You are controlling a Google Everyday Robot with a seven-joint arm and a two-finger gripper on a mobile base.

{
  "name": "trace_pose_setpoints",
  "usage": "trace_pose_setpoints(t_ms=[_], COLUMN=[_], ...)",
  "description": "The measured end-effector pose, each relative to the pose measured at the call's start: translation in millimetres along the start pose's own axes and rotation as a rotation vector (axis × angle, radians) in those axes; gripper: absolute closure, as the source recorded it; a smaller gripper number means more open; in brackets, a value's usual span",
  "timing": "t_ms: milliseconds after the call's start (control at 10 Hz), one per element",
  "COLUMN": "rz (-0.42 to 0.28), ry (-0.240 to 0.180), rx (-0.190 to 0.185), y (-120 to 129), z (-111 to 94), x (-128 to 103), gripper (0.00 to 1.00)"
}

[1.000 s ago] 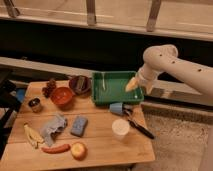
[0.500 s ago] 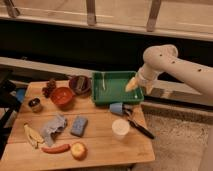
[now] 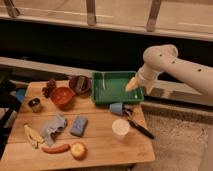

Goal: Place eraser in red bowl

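The red bowl point(image 3: 62, 96) sits on the wooden table point(image 3: 100, 142), left of centre, and looks empty. A small greyish block, apparently the eraser point(image 3: 80, 81), stands inside the darker maroon bowl point(image 3: 86, 89) just behind and right of the red bowl. My gripper point(image 3: 131, 85) hangs at the end of the white arm point(image 3: 172, 65) over the right end of the green tray point(image 3: 112, 92). It is well to the right of both bowls and apart from the eraser.
A blue cup point(image 3: 116, 108), a white cup point(image 3: 120, 127) and a black tool point(image 3: 140, 127) lie in front of the tray. A blue-grey sponge point(image 3: 78, 125), grey cloth point(image 3: 54, 126), banana point(image 3: 32, 136), apple point(image 3: 78, 150), grapes point(image 3: 49, 87) and a small tin point(image 3: 35, 104) crowd the left side.
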Motion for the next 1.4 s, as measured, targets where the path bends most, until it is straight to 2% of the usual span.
trace_pose_setpoints(t_ms=[400,1000,1400], rz=[-0.003,-0.035,-0.114], ry=[-0.001,-0.032,-0.039], rx=[-0.002,-0.084,-0.108], y=[0,22,79], z=[0,-5,-3], x=[0,-1,-21], gripper=[0.27,0.27,0.27])
